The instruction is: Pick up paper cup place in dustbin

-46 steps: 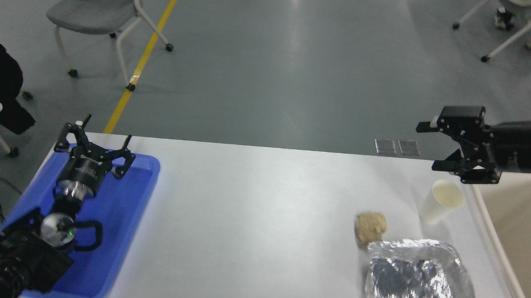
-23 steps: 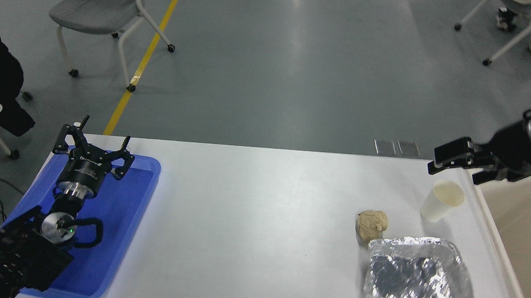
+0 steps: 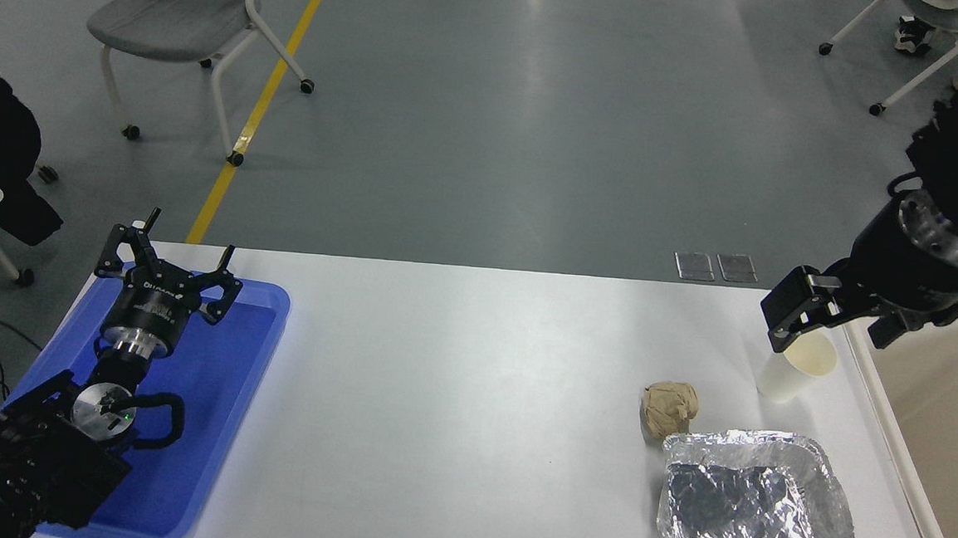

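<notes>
Your right gripper [image 3: 837,324] spread above the paper cup [image 3: 796,368] at the worktop's far right edge, dustbin [image 3: 893,427] alongside, left gripper [image 3: 170,265] spread, parked over the blue tray [image 3: 212,419].

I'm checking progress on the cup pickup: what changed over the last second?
The right pincer swung from level to pointing down and moved sideways over the paper cup, not yet gripping it. Cup, dustbin, paper ball, foil tray and left pincer stayed put.

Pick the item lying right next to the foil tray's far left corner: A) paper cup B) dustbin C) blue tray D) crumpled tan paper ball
D: the crumpled tan paper ball sits against the far left corner of the foil tray, while the paper cup stands apart, farther back toward the dustbin.
</notes>
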